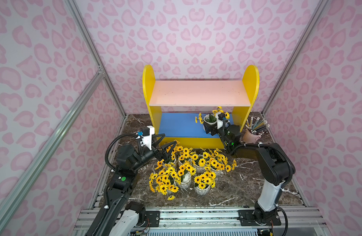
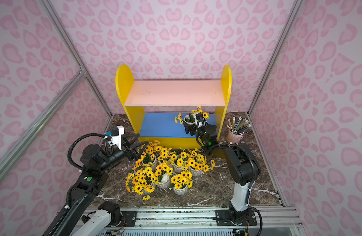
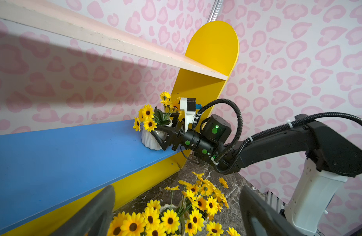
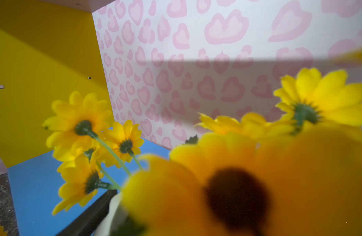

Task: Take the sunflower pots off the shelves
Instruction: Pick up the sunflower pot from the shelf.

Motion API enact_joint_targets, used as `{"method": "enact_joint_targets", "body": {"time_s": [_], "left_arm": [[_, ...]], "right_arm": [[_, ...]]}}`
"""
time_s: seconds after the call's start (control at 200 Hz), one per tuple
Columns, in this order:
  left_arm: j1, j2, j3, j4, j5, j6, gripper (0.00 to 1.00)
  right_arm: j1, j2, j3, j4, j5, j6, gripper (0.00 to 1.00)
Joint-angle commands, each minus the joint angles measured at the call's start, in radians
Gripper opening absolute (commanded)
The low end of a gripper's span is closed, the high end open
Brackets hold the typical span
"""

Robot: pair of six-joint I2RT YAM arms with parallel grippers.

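White ribbed pot (image 3: pixel 149 141) of yellow dark-centred fake flowers and green leaves: you see only this one on the shelves. It stands upright at the right end of the blue lower board (image 1: pixel 180 124), near the front edge and close to the right yellow side panel (image 1: pixel 250 81).

The right gripper (image 3: pixel 164 126) comes in from the front. One black finger (image 3: pixel 158 138) lies across the pot's near side and the other sits behind the leaves, so the jaws straddle the pot. You can't tell whether they press it or just sit beside it. The right wrist view gives you mostly blurred yellow blooms, with a bit of white pot rim and a dark finger low in the picture.

The pale pink upper board (image 1: pixel 198 93) spans the small yellow shelf unit (image 1: pixel 148 87) above the blue one.

The other sunflower pots (image 1: pixel 202 190) stand crowded together on the brown marble tabletop (image 1: pixel 247 179) in front of the shelf unit. Their blooms overlap, so you can't get a sure count. A loose yellow bloom (image 1: pixel 171 197) lies on the marble at the near edge of the cluster.

The left gripper (image 1: pixel 170 139) hovers over the cluster's far left corner, just beside the shelf unit's left front corner, with its jaws wide apart and nothing between them.

A pink cup of pencils (image 1: pixel 250 137) stands on the marble just right of the shelf unit, near the right arm's wrist.
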Motion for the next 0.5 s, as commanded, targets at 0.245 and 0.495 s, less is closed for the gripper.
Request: {"method": "enact_joint_targets", "body": {"time_s": [0.245, 0.495], "left_arm": [[-0.002, -0.025, 0.004, 0.015, 0.011, 0.001, 0.97], [-0.001, -0.026, 0.002, 0.021, 0.019, -0.002, 0.97]], "right_arm": [[0.042, -0.127, -0.092, 0.066, 0.087, -0.025, 0.0], [0.052, -0.182, -0.119, 0.067, 0.118, -0.033, 0.0]]}}
